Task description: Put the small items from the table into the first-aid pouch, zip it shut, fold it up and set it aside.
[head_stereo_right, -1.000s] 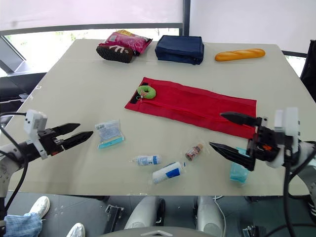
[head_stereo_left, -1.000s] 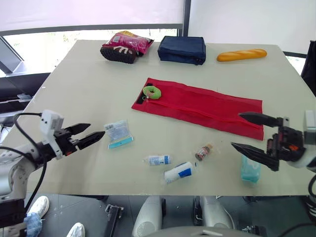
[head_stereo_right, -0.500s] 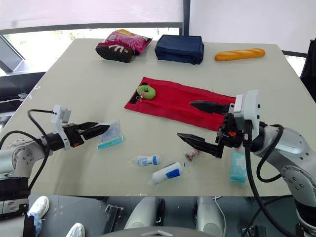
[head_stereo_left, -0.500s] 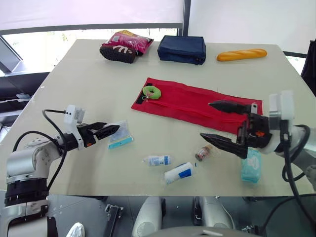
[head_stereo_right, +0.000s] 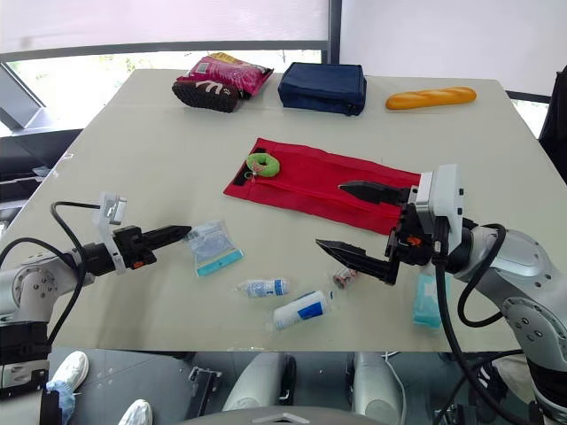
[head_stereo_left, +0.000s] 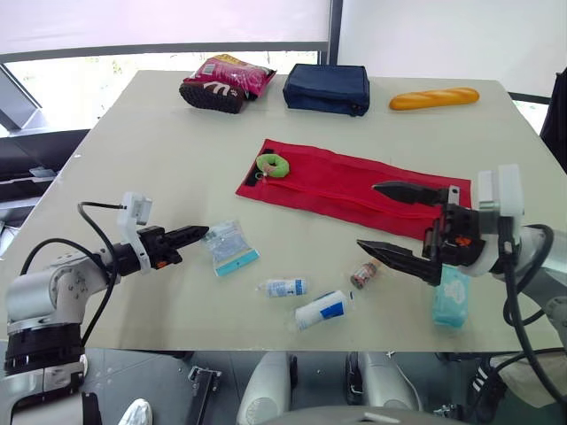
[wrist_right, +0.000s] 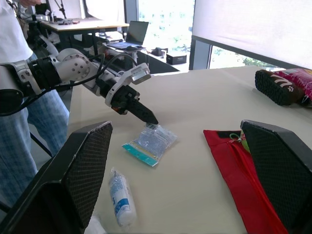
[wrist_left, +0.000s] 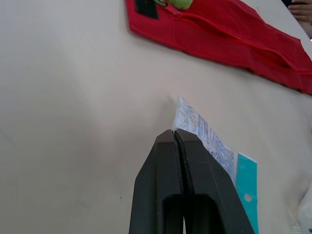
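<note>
No item was judged packed yet; the flat red fabric pouch (head_stereo_left: 354, 190) was left mid-desk (head_stereo_left: 159, 150); the left hand (head_stereo_left: 190, 235) was clenched against the clear plastic sachet (head_stereo_left: 230, 248); the right hand (head_stereo_right: 330, 214) was spread wide.

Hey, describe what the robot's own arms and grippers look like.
Both arms are rounded silver-grey shells with black joints and looping black cables. Each wrist carries a small white box. The left gripper and right gripper each have two long black fingers tapering to points; the right one's inner faces are cross-hatched, with orange marks at its base.
</note>
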Controlling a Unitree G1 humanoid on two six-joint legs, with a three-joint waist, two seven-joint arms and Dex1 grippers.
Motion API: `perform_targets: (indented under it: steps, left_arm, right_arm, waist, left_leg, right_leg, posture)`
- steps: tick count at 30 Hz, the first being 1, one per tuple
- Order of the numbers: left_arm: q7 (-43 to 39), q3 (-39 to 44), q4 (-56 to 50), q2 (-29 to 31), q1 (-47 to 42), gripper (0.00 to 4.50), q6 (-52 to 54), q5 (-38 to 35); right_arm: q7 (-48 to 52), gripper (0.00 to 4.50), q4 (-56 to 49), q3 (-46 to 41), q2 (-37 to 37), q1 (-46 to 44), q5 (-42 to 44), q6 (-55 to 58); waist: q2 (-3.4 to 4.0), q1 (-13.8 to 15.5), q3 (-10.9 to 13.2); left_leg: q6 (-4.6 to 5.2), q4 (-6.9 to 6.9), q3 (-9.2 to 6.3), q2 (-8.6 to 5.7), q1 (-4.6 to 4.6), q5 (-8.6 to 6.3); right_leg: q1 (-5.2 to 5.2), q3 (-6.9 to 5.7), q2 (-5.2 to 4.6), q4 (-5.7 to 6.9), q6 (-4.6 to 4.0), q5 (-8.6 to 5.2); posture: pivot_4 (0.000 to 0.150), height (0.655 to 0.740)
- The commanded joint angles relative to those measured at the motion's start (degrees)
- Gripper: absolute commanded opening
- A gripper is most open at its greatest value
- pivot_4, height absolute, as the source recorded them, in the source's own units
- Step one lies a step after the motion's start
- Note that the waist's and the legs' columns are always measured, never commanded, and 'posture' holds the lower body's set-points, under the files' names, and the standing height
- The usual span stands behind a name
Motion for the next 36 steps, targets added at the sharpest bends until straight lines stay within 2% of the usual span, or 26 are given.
perform_targets:
  steps: [1,6,13,18,28,35,36]
  left_arm:
    - [-0.91,3.25,-4.38,0.57,-0.18,0.05,1.42,-3.95]
    - [-1.30,4.56,-9.83,0.22,-1.61,0.05,4.29,-9.74]
    - [-1.57,1.20,-17.68,0.10,-6.88,0.05,7.73,-16.83]
    - [-3.24,-3.65,-22.39,-0.81,-12.66,0.05,9.17,-21.47]
    - [-7.99,-11.53,-22.55,-3.04,-19.95,0.05,7.62,-22.56]
    - [-9.55,-13.60,-22.00,-4.42,-21.25,0.05,6.32,-21.97]
    - [-9.73,-13.80,-21.67,-4.46,-21.31,0.02,6.03,-21.64]
  right_arm:
    - [-0.05,4.50,-0.72,-0.13,0.54,-0.03,-0.04,-0.78]
    - [-2.36,4.50,0.71,1.45,2.31,-0.52,-1.32,0.24]
    - [-6.70,4.50,5.18,6.69,5.88,-3.69,-3.98,3.85]
    - [-5.30,4.50,12.30,11.49,9.33,-10.44,0.13,11.86]
    - [5.90,4.50,21.95,14.10,12.79,-15.70,1.00,14.29]
    - [6.53,4.50,21.96,13.84,17.08,-15.56,3.13,16.60]
    - [6.62,4.25,21.69,13.61,17.25,-15.37,3.49,16.80]
  waist:
    - [-0.01,-0.01,0.00]
    - [-0.01,0.00,0.00]
    - [-0.01,-0.02,0.00]
    - [-0.03,-0.16,0.01]
    - [-0.02,-0.30,0.02]
    - [-0.02,-1.17,0.02]
    - [-0.02,-1.25,0.02]
  left_leg:
    - [0.00,0.00,-0.01,0.00,0.00,0.00]
    - [0.00,0.01,-0.02,0.01,0.00,0.00]
    - [0.00,0.03,0.00,-0.09,0.01,0.01]
    - [0.00,0.05,0.00,-0.13,0.01,0.01]
    - [0.00,0.03,0.05,-0.22,-0.05,0.01]
    - [0.00,0.04,-0.03,-0.22,-0.04,0.01]
    - [0.00,0.04,-0.05,-0.22,-0.04,0.01]
  right_leg:
    - [0.00,0.00,0.00,0.00,0.00,0.00]
    - [0.00,0.01,0.00,0.00,0.00,0.00]
    - [0.00,0.04,0.01,0.02,0.00,0.00]
    - [0.00,0.05,0.03,0.04,-0.03,0.02]
    - [0.00,0.10,0.09,0.06,-0.06,0.02]
    - [0.00,0.12,0.11,0.07,-0.05,0.02]
    - [0.00,0.14,0.11,0.07,-0.05,0.02]
  posture:
    - [0.150,0.7134]
    - [0.150,0.7134]
    - [0.150,0.7134]
    - [0.150,0.7134]
    - [0.150,0.7134]
    - [0.150,0.7134]
    - [0.150,0.7134]
